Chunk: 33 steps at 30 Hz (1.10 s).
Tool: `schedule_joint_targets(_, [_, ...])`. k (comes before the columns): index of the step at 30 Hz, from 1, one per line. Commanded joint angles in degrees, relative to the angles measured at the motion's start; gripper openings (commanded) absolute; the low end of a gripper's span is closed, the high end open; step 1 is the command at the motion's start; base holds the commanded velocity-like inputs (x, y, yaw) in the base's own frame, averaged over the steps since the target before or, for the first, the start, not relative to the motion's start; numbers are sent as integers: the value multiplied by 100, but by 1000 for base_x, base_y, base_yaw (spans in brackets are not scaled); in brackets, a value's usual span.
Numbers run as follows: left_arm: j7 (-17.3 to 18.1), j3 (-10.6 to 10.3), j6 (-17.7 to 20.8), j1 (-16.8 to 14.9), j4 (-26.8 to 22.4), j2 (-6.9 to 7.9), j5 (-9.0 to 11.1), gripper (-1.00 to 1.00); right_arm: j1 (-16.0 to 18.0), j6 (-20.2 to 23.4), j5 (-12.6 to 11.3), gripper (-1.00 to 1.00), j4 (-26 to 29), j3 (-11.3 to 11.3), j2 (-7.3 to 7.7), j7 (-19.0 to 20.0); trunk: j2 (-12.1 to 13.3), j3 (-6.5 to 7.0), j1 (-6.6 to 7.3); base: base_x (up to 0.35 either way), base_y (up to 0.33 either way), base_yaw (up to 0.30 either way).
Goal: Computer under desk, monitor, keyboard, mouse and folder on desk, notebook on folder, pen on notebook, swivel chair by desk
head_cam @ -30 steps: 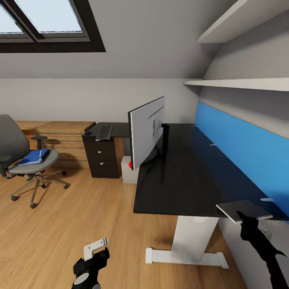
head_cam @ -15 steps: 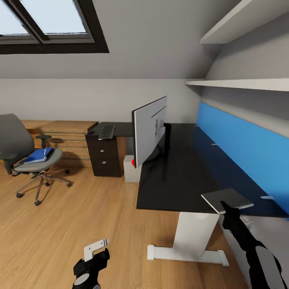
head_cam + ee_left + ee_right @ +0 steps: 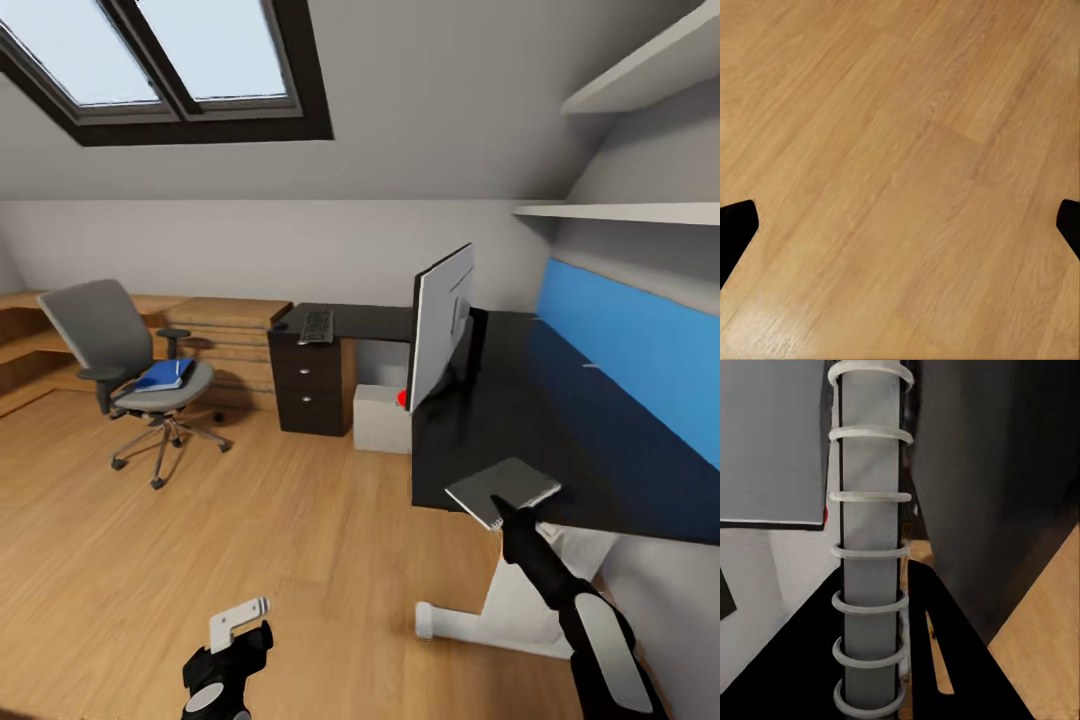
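- One gripper carries the load: the right gripper [image 3: 507, 513] is clamped on the spiral-bound edge of the notebook [image 3: 503, 489], whose wire rings run straight down between the black fingers in the right wrist view [image 3: 870, 585].
- The notebook lies roughly flat, held over the front edge of the desk [image 3: 560, 420] — part above the black top, part overhanging the floor.
- The left gripper [image 3: 238, 620] hangs low over bare wood floor [image 3: 900, 150], its jaws spread wide with nothing between them.
- The folder [image 3: 165, 374], which the notebook must end up on, lies on the seat of the swivel chair [image 3: 135, 375], well apart from the right gripper, across the floor on the robot's left. The left arm is the nearer one to it.
- The monitor [image 3: 440, 325] stands on the desk beyond the notebook; the computer [image 3: 382, 418] sits below it on the floor.
- The keyboard [image 3: 316, 326] rests on the far wing of the desk, above the black drawers.
- My reading: the notebook has to reach the folder before stacking can happen.
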<state>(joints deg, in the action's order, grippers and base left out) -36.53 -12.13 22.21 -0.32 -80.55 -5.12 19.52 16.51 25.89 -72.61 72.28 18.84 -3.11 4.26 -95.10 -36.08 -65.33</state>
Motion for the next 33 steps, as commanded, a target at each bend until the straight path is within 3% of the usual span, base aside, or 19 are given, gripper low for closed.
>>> schedule_joint_targets(1, [-41, -5, 13, -3, -11, 2, 38, 100, 2, 51, 18, -100, 53, -120, -50, 16, -3, -5, 0, -3, 336, 69])
schedule_joint_targets(10, [-39, 23, 12, -3, -29, 54, 33, 100, -15, 101, 50, -100, 240, -796, -170, 20, -3, -5, 0, -1, 339, 21])
schedule_joint_targets(13, [-39, 25, 12, -3, -32, 60, 34, 100, -16, 104, 47, -100, 242, -1154, -186, 27, -3, -5, 0, 0, 342, 2])
schedule_joint_targets(14, [-39, 27, 12, -3, -35, 61, 34, 100, -16, 98, 46, -100, 239, -1371, -194, 28, -3, -5, 0, 0, 342, 1])
schedule_joint_targets(20, [-39, 41, 16, -3, -46, 74, 34, 100, -21, 69, 45, -100, 223, -1972, -203, 30, -3, -5, 0, 0, 342, 1])
schedule_joint_targets(23, [-39, 44, 20, -3, -47, 93, 34, 100, -27, 53, 50, -100, -52, -2101, -173, 95, -3, -5, 0, 0, 342, 0])
schedule_joint_targets(33, [-43, 35, 12, -3, -40, 99, 34, 100, -27, 42, 85, -100, -132, -2112, -163, 110, -3, -5, 0, 141, 301, 0])
